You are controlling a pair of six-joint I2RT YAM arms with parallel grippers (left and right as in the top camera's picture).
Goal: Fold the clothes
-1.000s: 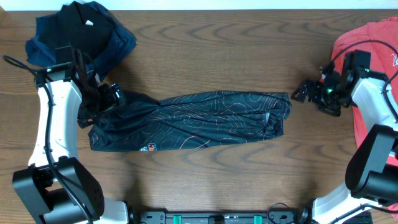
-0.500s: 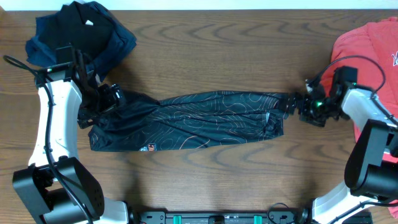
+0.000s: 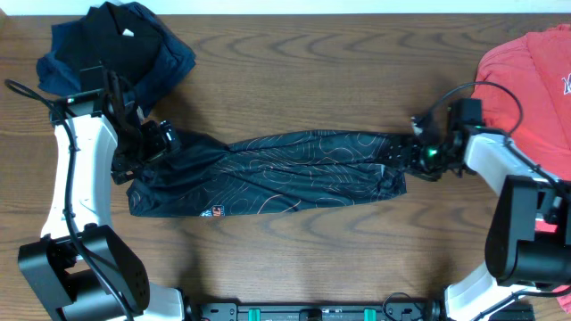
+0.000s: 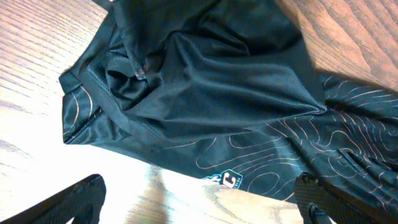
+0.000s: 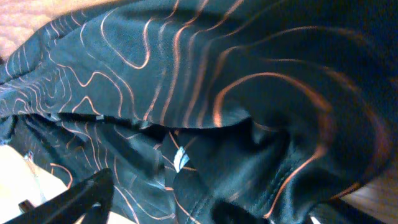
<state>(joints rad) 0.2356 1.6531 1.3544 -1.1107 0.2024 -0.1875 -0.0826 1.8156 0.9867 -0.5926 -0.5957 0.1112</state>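
Running left-right across mid-frame, the jersey (image 3: pixel 277 169) has the right gripper (image 3: pixel 403 153) at its right end, the left gripper (image 3: pixel 152 141) at its left, both with jaws spread.

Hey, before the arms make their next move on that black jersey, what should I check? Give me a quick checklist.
1. Jersey laid out as one long band: ok.
2. Left gripper holding the left end: not ok, jaws open.
3. Right gripper at the right end: ok, fabric between the open jaws.
4. Right grip closed: not ok.
5. Dark pile apart from the jersey: cannot tell, left arm covers the gap.
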